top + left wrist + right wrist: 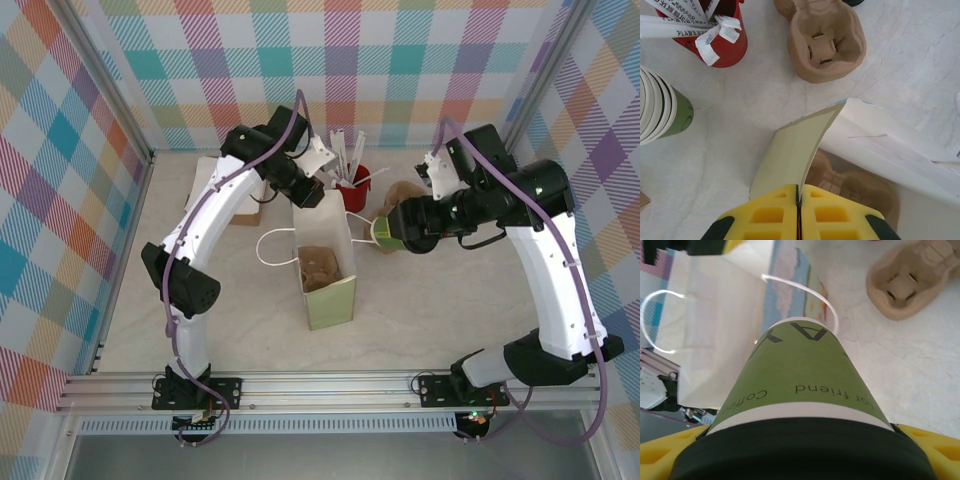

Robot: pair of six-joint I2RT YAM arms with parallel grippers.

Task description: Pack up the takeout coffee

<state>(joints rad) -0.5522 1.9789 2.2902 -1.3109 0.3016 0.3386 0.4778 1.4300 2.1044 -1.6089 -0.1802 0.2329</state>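
Loading step; left tool (pixel 798 196) pinched shut on bag (pixel 330 300) rim; right tool (pixel 392 233) grips coffee cup (pixel 805 385) at bag's 3 o'clock; next: carry cup over mouth, lower upright.

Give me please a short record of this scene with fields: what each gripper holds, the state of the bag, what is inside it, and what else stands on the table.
left gripper: shut, pinching the rim of the paper bag
right gripper: shut on the takeout coffee, cup tipped with its base toward the bag
bag: standing, mouth open
inside the bag: a brown cup carrier; the coffee is not yet in
also on the table: second cup carrier, red cup of stirrers, stack of lidless cups
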